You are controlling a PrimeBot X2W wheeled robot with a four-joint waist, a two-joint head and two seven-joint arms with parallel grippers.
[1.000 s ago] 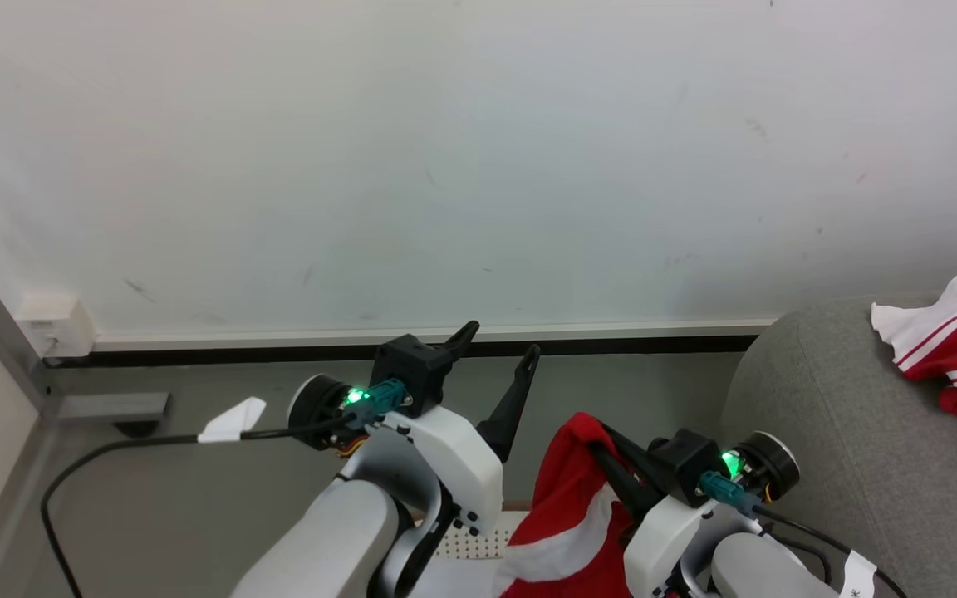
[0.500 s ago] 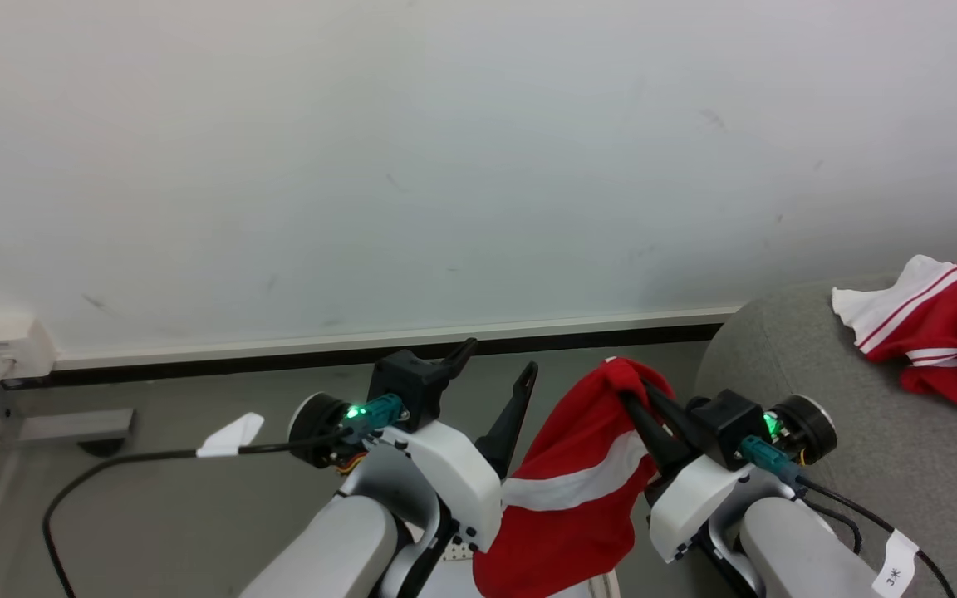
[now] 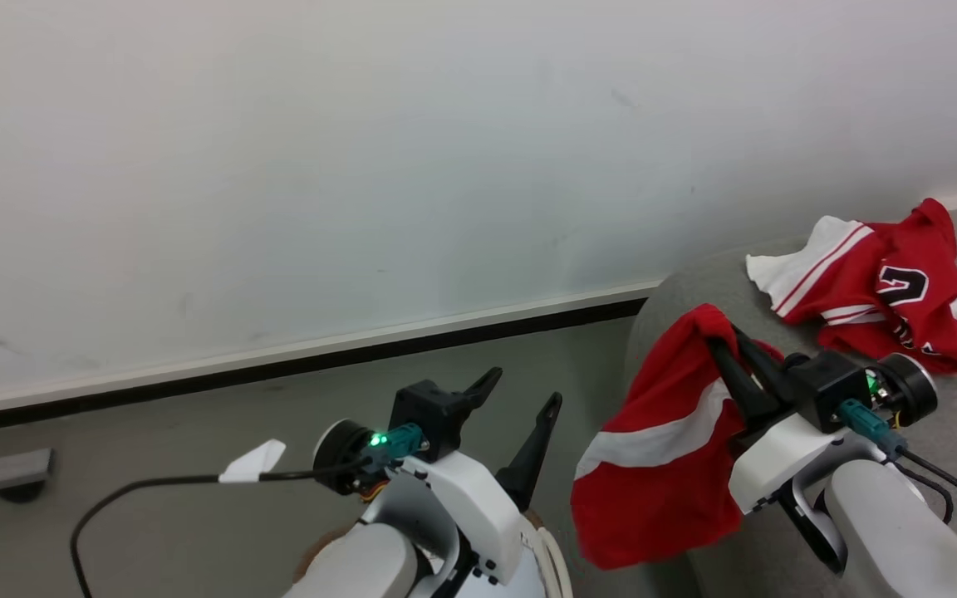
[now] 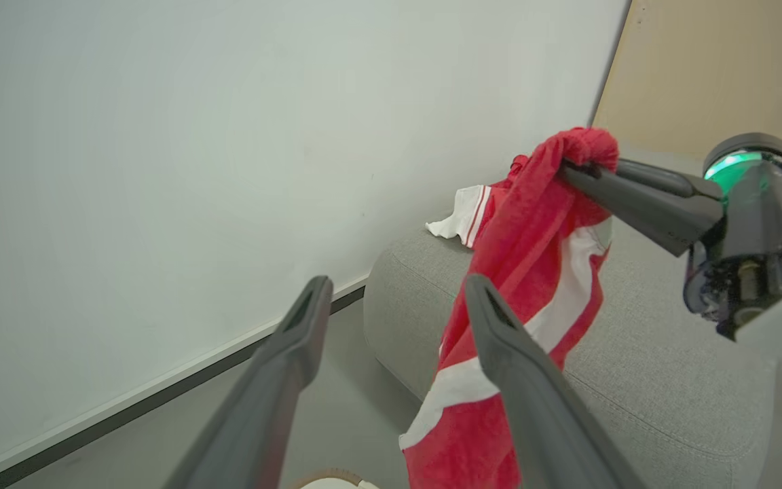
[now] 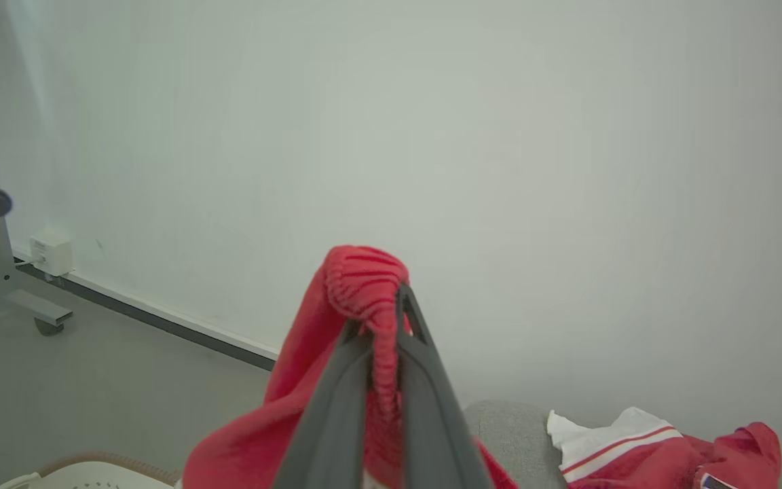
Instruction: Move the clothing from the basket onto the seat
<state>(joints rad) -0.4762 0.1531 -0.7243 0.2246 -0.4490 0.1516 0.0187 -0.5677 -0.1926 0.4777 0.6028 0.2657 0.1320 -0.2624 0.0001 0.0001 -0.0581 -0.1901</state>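
Observation:
A red garment with a white stripe hangs from my right gripper, which is shut on a bunched fold at its top. It dangles against the left edge of the grey seat. In the right wrist view the fingers pinch the same red fabric. Another red and white garment with a black number lies crumpled on the seat. My left gripper stands open and empty to the left, as its own view confirms. A sliver of the basket rim shows below it.
A white wall with a dark baseboard runs behind the grey floor. A black cable with a white tag trails from my left wrist. A metal stand foot on a caster and a wall box sit far left.
The head camera has turned right, bringing more of the seat into view. My right gripper has carried the red garment up and right, from over the basket to the seat's edge. The left gripper stays open.

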